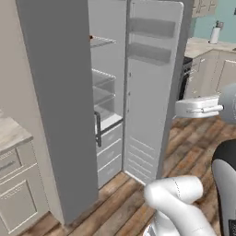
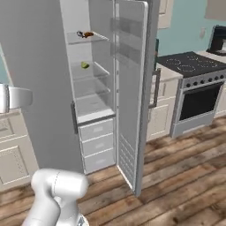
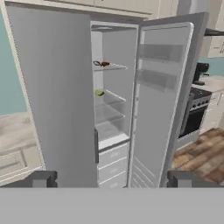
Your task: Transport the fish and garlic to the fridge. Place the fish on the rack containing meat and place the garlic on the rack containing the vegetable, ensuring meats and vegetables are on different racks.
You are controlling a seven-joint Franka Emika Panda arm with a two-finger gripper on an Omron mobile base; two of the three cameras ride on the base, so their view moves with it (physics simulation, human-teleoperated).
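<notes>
Gripper: dark blocky tips set wide apart, nothing between them.
Fridge: matte grey, right door swung wide; no readable writing.
Upper glass shelf: dark fish touching reddish meat.
Lower shelf: yellow-green vegetable.

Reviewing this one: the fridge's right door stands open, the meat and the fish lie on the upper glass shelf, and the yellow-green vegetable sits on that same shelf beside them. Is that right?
Not quite. The vegetable sits on the glass shelf one level lower, not beside the meat and the fish on the rack containing meat. The right base view shows it. The fridge door does stand open.
</notes>
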